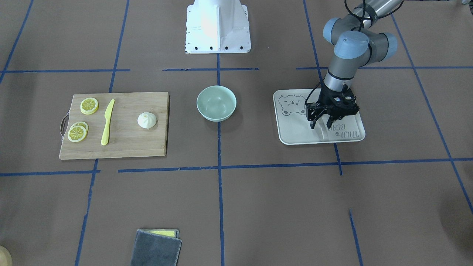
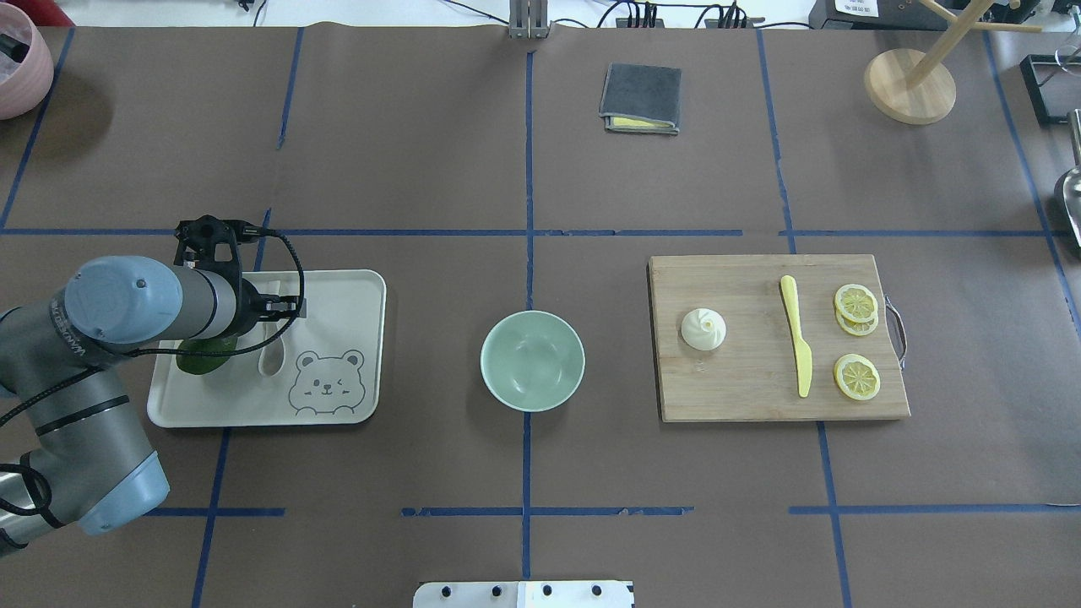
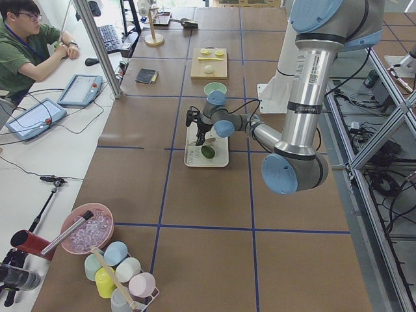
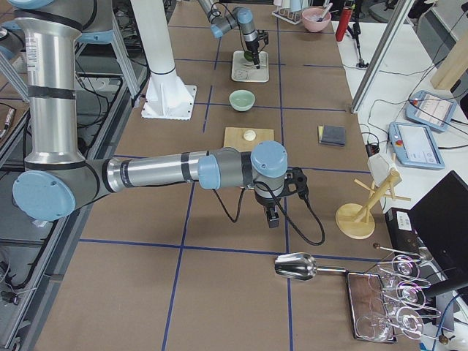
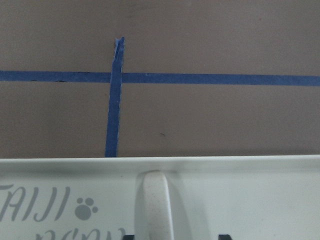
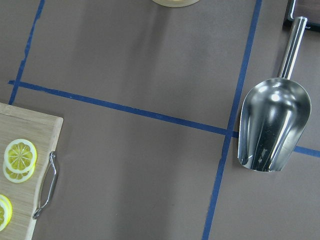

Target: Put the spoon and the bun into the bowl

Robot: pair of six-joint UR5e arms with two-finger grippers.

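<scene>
While the left gripper (image 1: 320, 123) hangs low over the bear-print tray (image 2: 338, 287), which sits off to the robot's left of the bowl (image 2: 532, 363), its fingers (image 1: 313, 121) are spread apart and point down at the spoon (image 2: 272, 355). The left wrist view shows the spoon's handle running up between the two dark fingertips, closer to one of them, with its end at the tray's rim. I honestly can't tell if either finger is touching it. The spoon lies flat on the tray, across the middle. A dark green avocado (image 2: 203, 359) is just beside it, even farther from the bowl and half hidden under the arm.

The bowl is upright with nothing in it. On the bowl's other side, toward the robot's right, there's a wooden cutting board (image 2: 743, 388). The bun (image 2: 703, 328) sits on the board's end nearest the bowl, pleats up, with nothing touching it. Past the bun, going away from the bowl, come a yellow knife (image 2: 796, 333) and then lemon slices (image 2: 856, 302).

The right gripper (image 4: 272, 216) is way out beyond the board's far end from the bowl, hovering near a metal scoop (image 6: 272, 125). Can't tell how its fingers are set, since only the side camera catches it.
</scene>
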